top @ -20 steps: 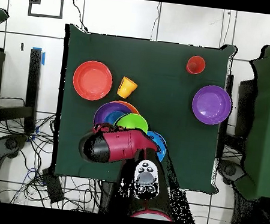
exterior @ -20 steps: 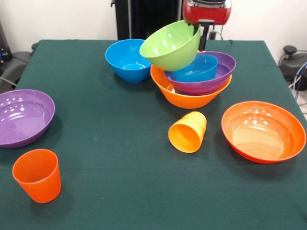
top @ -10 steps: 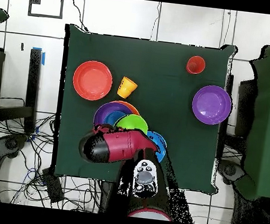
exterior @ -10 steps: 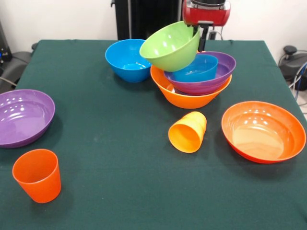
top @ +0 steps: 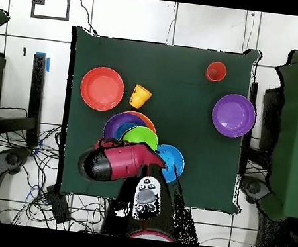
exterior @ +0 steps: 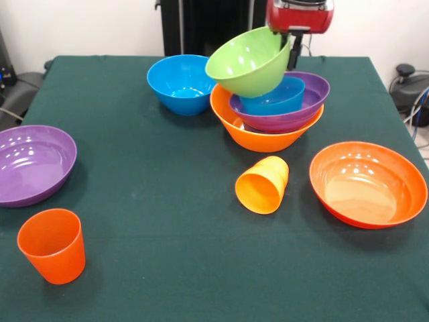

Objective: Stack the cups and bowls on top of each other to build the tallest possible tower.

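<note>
My gripper (exterior: 292, 48) is shut on the far rim of the lime green bowl (exterior: 247, 62) and holds it tilted, just above the tower. The tower is a yellow-orange bowl (exterior: 258, 139) with a purple bowl (exterior: 298, 115) and a small blue bowl (exterior: 276, 98) nested in it. The yellow-orange cup (exterior: 263, 184) lies on its side in front of the tower. The red-orange cup (exterior: 52, 245) stands upright at the near left. In the overhead view the green bowl (top: 140, 138) shows beside my arm (top: 117, 162), which hides the gripper.
A medium blue bowl (exterior: 179, 84) stands left of the tower. A second purple bowl (exterior: 30, 164) sits at the left edge. A wide red-orange bowl (exterior: 367, 184) sits at the right. Green cloth (exterior: 154, 201) covers the table.
My gripper and the green bowl have shifted a little to the right in the front view, over the tower. Nothing else has moved.
</note>
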Available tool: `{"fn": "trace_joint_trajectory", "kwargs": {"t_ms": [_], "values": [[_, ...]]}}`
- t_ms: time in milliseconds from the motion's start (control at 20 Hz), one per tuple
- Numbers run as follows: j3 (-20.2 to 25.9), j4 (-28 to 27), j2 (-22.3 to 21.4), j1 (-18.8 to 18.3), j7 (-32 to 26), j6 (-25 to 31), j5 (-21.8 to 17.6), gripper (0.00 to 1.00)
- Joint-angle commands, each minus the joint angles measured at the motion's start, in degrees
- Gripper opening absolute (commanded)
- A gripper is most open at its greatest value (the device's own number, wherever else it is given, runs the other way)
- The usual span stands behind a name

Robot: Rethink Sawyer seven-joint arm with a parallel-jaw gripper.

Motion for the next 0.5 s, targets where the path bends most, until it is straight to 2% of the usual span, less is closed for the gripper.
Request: {"fn": "trace_joint_trajectory", "kwargs": {"t_ms": [50,500], "values": [[-0.1,-1.9,-0.4,3.2,6.9,5.9,2.5,0.0],[-1.2,-1.0,1.4,3.5,7.0,1.6,2.0,0.0]]}}
